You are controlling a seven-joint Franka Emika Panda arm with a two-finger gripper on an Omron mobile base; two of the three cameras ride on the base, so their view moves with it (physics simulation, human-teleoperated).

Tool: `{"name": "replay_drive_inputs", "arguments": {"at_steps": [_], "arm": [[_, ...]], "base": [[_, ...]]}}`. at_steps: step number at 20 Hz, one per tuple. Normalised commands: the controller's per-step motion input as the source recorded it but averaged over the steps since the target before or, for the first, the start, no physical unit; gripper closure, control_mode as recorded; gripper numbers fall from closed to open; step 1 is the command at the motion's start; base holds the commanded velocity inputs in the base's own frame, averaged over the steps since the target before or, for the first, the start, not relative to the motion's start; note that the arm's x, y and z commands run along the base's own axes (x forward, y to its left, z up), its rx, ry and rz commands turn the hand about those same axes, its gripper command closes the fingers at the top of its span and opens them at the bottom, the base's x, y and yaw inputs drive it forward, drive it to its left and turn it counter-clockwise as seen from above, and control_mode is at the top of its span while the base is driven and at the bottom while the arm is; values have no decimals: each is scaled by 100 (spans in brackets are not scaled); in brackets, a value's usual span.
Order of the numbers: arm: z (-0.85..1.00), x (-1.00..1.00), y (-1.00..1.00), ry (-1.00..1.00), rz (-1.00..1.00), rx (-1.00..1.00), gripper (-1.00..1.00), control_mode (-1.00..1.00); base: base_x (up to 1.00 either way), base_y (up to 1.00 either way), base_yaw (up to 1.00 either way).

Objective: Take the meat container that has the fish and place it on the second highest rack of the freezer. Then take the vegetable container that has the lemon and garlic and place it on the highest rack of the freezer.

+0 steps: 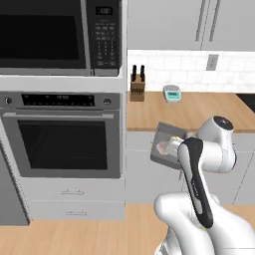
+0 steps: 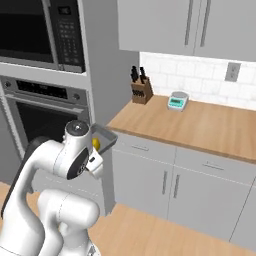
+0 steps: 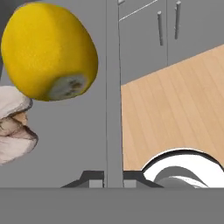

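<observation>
A grey vegetable container (image 1: 165,133) is held tilted in the air in front of the counter's left end. My gripper (image 3: 114,179) is shut on its rim (image 3: 114,100), which runs straight up the hand view. Inside the container lie the bright yellow lemon (image 3: 50,48) and the pale lumpy garlic (image 3: 13,129). The garlic (image 1: 162,147) shows from the left base view, and the lemon (image 2: 96,143) peeks out beside the hand in the right base view. The fish and the freezer are out of view.
The black-glass oven (image 1: 62,137) and microwave (image 1: 45,35) column stands to the left. A wooden counter (image 2: 200,125) carries a knife block (image 2: 141,90) and a small scale (image 2: 177,101). Grey cabinet doors (image 2: 165,185) sit below it, above the wood floor (image 3: 175,109).
</observation>
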Motion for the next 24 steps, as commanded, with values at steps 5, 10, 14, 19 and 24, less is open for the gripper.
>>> {"name": "replay_drive_inputs", "arguments": {"at_steps": [5, 10, 14, 19, 24], "arm": [[0, 0, 0, 0, 0, 0, 100, 100], [0, 0, 0, 0, 0, 0, 100, 100], [0, 0, 0, 0, 0, 0, 100, 100], [0, 0, 0, 0, 0, 0, 100, 100], [0, 0, 0, 0, 0, 0, 100, 100]], "base": [[-22, 100, 3], [11, 100, -5], [29, 100, -21], [6, 100, -20], [5, 100, -16]]}}
